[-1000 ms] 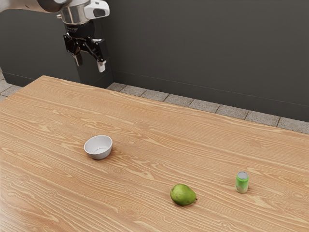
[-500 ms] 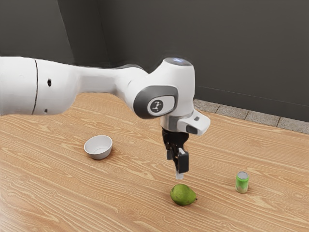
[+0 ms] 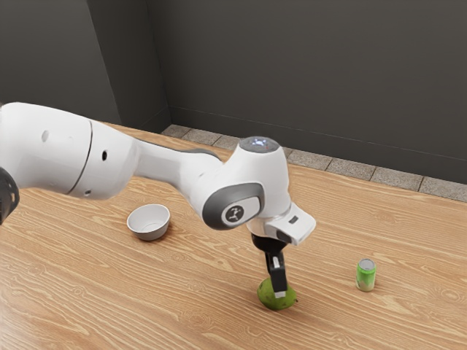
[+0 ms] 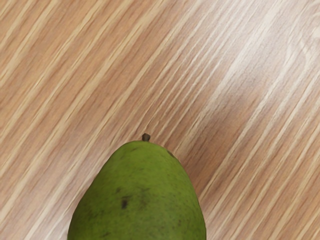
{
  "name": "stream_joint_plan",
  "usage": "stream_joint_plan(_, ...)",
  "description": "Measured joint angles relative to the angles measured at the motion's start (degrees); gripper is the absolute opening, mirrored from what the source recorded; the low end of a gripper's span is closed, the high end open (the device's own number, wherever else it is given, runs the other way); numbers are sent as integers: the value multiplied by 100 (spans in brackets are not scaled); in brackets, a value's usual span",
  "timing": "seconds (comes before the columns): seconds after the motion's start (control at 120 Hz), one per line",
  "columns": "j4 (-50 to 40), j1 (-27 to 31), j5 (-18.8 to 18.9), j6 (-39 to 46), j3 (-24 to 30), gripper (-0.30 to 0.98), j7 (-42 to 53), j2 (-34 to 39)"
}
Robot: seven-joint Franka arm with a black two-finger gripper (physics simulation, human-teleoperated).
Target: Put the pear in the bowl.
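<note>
On the wooden table, my gripper is down at the green pear; its opening and hold I cannot tell. Lifting and placing in the empty grey bowl remain.

Room, seemingly, between pear and bowl

High side view, farther back, downward wrist close-up (pear in both)
</note>
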State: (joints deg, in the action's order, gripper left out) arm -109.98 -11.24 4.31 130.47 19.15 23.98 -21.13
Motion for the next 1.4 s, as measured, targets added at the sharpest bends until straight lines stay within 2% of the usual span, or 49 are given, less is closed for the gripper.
stream_joint_plan(0.567, -125, 26, 3, 479, -207, 66, 925, -535)
stream_joint_plan(1.15, -93, 53, -2, 637, -230, 28, 1082, -385)
stream_joint_plan(1.233, -82, 194, 38, 587, -299, 21, 1038, -166)
stream_joint_plan(1.4, -56, 561, 102, 324, -790, 3, 893, 278)
